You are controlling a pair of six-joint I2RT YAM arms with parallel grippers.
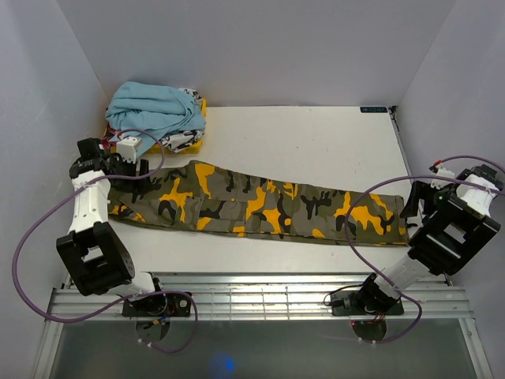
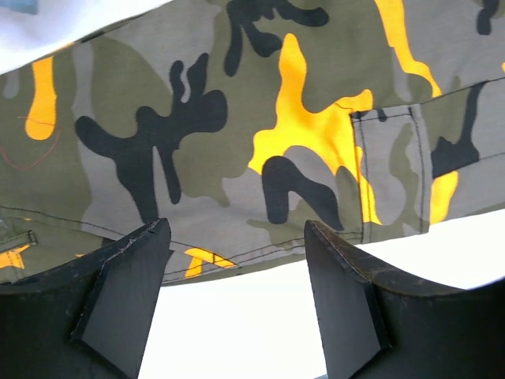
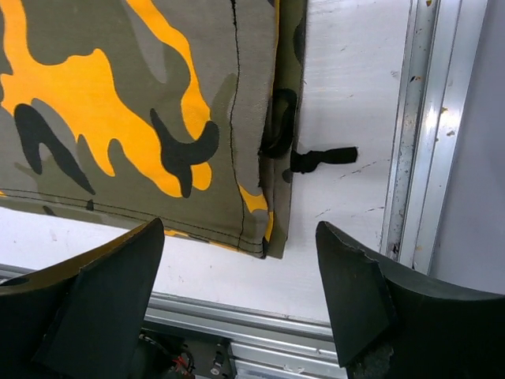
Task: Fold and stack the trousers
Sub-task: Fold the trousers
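Note:
The camouflage trousers (image 1: 252, 205) lie flat and lengthwise across the table, running from the left side to the right and slanting slightly toward the near right. My left gripper (image 1: 125, 170) hovers over their left end, open and empty. In the left wrist view the fingers straddle the near hem, gripper (image 2: 237, 237) over the trousers (image 2: 237, 118). My right gripper (image 1: 413, 204) is at the right end, open and empty. In the right wrist view the gripper (image 3: 241, 237) frames the near corner of the trousers (image 3: 118, 103), where a black strap (image 3: 323, 156) sticks out.
A light blue garment (image 1: 154, 106) lies heaped on a yellow and white printed garment (image 1: 188, 139) at the back left corner. An aluminium rail (image 1: 260, 296) runs along the near table edge and shows in the right wrist view (image 3: 426, 158). White walls enclose the table.

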